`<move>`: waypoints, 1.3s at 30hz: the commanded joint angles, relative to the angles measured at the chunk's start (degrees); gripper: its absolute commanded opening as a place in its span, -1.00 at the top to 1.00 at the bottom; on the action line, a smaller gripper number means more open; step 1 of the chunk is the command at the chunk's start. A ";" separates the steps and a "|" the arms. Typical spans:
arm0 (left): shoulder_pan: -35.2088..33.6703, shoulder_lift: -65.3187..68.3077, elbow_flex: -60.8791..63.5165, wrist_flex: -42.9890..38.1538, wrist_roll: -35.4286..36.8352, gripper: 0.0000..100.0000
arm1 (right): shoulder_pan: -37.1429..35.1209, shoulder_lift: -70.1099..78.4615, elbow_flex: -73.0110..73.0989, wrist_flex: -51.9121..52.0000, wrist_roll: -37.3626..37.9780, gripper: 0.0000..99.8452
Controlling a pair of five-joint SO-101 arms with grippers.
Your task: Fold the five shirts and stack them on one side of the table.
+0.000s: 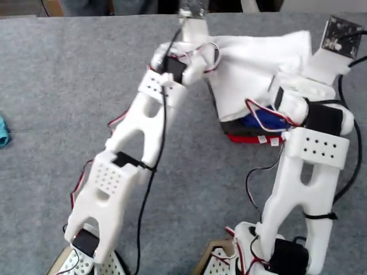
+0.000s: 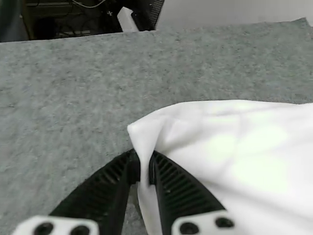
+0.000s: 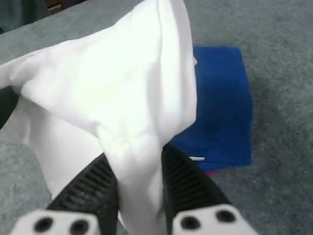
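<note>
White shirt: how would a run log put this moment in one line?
left gripper: shut on white shirt | right gripper: shut on it | beneath it: folded blue shirt

I get bright, even light from above; the white shirt [image 3: 112, 93] glares almost featureless in the 2 wrist views; soft, faint shadows lie on the grey table [image 1: 57, 86].

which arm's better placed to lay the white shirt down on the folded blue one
Probably right: its jaws hold the white shirt with the blue shirt just beyond them, while the left arm's jaws pinch a corner facing bare table.
</note>
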 commanded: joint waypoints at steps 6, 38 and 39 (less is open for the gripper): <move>2.77 11.96 -12.88 -8.35 0.26 0.94 | 8.35 -2.42 10.15 -11.69 0.88 0.97; -19.03 14.77 -30.73 26.64 4.31 0.65 | 9.76 8.31 12.00 -25.76 4.40 0.97; -20.97 15.21 -30.64 27.52 3.34 0.65 | 10.20 11.21 11.56 -28.57 4.40 0.98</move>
